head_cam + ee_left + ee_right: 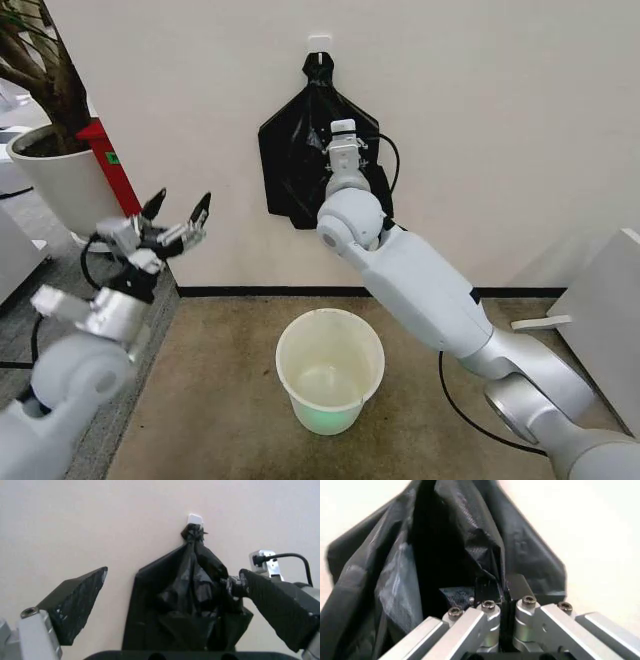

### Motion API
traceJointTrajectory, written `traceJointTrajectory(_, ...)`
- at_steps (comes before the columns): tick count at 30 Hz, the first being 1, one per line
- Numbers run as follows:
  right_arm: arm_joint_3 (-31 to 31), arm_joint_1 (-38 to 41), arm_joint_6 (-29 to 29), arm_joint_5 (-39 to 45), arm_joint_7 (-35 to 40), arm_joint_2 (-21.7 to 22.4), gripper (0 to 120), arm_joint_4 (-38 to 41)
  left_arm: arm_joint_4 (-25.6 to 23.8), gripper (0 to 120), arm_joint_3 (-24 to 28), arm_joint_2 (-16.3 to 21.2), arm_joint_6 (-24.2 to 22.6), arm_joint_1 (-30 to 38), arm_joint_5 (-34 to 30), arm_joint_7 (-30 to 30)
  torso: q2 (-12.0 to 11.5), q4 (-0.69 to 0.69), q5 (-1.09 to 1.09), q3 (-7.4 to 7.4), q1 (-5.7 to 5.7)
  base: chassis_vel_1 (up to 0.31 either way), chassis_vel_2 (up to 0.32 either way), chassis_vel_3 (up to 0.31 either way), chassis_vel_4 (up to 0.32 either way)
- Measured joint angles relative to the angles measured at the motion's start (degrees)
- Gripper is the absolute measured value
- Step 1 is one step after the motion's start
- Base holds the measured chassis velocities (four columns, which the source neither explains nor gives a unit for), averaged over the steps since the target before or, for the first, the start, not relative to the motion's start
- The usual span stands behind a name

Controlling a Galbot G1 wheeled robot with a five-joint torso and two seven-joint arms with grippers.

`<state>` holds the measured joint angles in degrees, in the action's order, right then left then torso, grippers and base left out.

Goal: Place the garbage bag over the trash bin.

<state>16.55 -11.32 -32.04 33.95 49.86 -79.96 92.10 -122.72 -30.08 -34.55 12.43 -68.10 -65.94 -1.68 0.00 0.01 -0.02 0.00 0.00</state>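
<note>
Early stage — right gripper (502, 592), upper centre, pinches the hanging glossy black plastic garbage bag (290, 150); left gripper (178, 222) spread, moving; round cream plastic trash bin (330, 385) unlined

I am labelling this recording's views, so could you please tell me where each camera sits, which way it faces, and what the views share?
Head view: on the robot's head, looking forward and down at the wall, the hanging black bag bundle and the trash bin; both arms show, left gripper raised, right arm reaching the bundle.
Left wrist view: on the left wrist, facing the wall hook and bundle, between its own open fingers.
Right wrist view: on the right wrist, close against the bundle, right gripper closed on plastic.
All three share the bundle.
</note>
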Motion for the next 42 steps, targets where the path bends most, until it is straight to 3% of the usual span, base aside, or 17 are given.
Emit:
traceJointTrajectory(1, 0.0, 0.0, 0.0, 0.0, 0.0, 0.0, 0, 0.0, 0.0, 99, 0.0, 0.0, 0.0, 0.0, 0.0, 0.0, 0.0, 0.0, 0.0, 0.0, 0.0, 0.0, 0.0, 0.0, 0.0)
traceJointTrajectory(5, 0.8, 0.4, -0.1, -0.2, 0.3, -0.9, 0, -0.5, 4.3, 99, 6.5, 6.0, -0.3, 10.5, -6.2, -0.1, 0.0, -0.03, 0.02, 0.0, 0.0, 0.0, 0.0, 0.0, 0.0)
traceJointTrajectory(10, 1.3, 0.5, -0.4, -0.2, 0.4, -0.8, 0, -0.2, 8.7, 99, 14.5, 7.2, -0.9, 21.2, -9.2, 0.9, 0.0, 0.01, 0.0, 0.01, 0.0, 0.0, 0.0, 0.0, 0.0)
traceJointTrajectory(15, 1.7, 0.6, -0.4, -0.2, 0.3, -0.3, 0, -0.3, 14.1, 98, 28.8, 3.8, -1.5, 36.9, -12.4, 1.5, 0.0, -0.04, 0.01, 0.01, 0.0, 0.0, 0.0, 0.0, 0.0)
traceJointTrajectory(17, 1.7, 0.6, -0.4, -0.3, 0.3, -0.3, 0, -0.4, 15.2, 98, 30.6, 2.9, -1.6, 39.2, -12.7, 1.4, 0.0, -0.05, 0.01, 0.01, 0.0, 0.0, 0.0, 0.0, 0.0)
traceJointTrajectory(19, 1.9, 1.1, -0.5, -0.2, 0.3, -0.3, 0, -0.7, 19.3, 97, 35.5, -1.6, -1.6, 46.4, -13.2, 1.0, 0.0, -0.03, 0.03, 0.01, 0.0, 0.0, 0.0, 0.0, 0.0)
traceJointTrajectory(21, 1.9, 1.3, -0.5, -0.2, 0.3, -0.3, 0, -0.9, 21.5, 97, 37.4, -4.0, -1.8, 49.2, -13.2, 0.9, 0.0, -0.03, 0.03, 0.01, 0.0, 0.0, 0.0, 0.0, 0.0)
traceJointTrajectory(29, 1.5, 0.8, -0.3, -0.2, 0.0, 0.5, 0, -1.0, 27.7, 98, 41.4, -11.0, -3.2, 54.3, -13.7, -0.5, 0.0, -0.02, 0.03, 0.0, 0.0, 0.0, 0.0, 0.0, 0.0)
traceJointTrajectory(42, 0.8, 0.2, 0.4, -0.9, -0.8, 0.5, 0, -1.0, 30.9, 95, 47.8, -15.1, -5.1, 57.8, -12.8, -3.2, 0.0, -0.01, 0.02, 0.0, 0.0, 0.0, 0.0, 0.0, 0.0)
